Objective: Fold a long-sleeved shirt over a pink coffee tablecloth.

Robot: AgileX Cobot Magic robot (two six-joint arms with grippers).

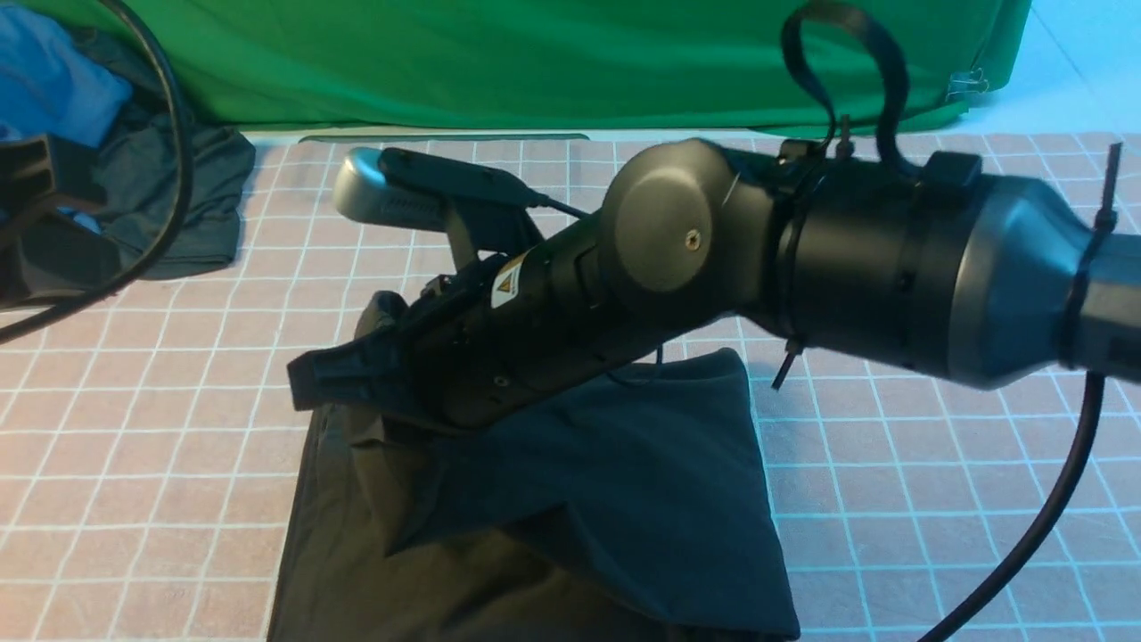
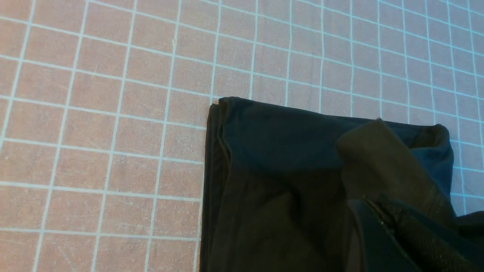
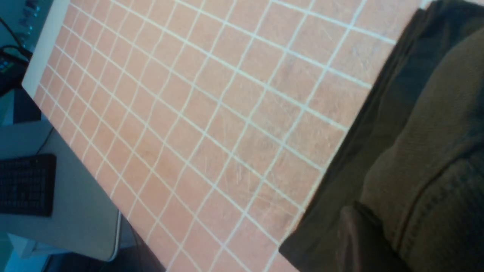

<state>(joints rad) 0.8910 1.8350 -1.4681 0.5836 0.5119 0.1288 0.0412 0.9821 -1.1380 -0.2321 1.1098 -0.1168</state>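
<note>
Blue garment (image 1: 45,80), dark grey garment (image 1: 192,205): crumpled, well left of and beyond the shirt; front view only.
Black cotton long-sleeved shirt (image 1: 570,499): folded to a soft rectangle, on the pink grid-lined tablecloth (image 1: 936,499), its far left part raised at the right gripper.
Left gripper (image 2: 393,234): dark textured finger beside the shirt's ribbed cuff (image 2: 378,158), left wrist view; also at the far left edge of the front view; grip cannot be told.
Right gripper (image 1: 330,379): black, over the shirt's far left corner; jaws hidden, grip cannot be told.
Plain green cloth (image 1: 535,62): beyond the shirt.

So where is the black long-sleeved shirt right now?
In the front view, the black cotton long-sleeved shirt lies folded at bottom centre on the pink grid-patterned tablecloth, partly beneath the robot's right arm.
</note>
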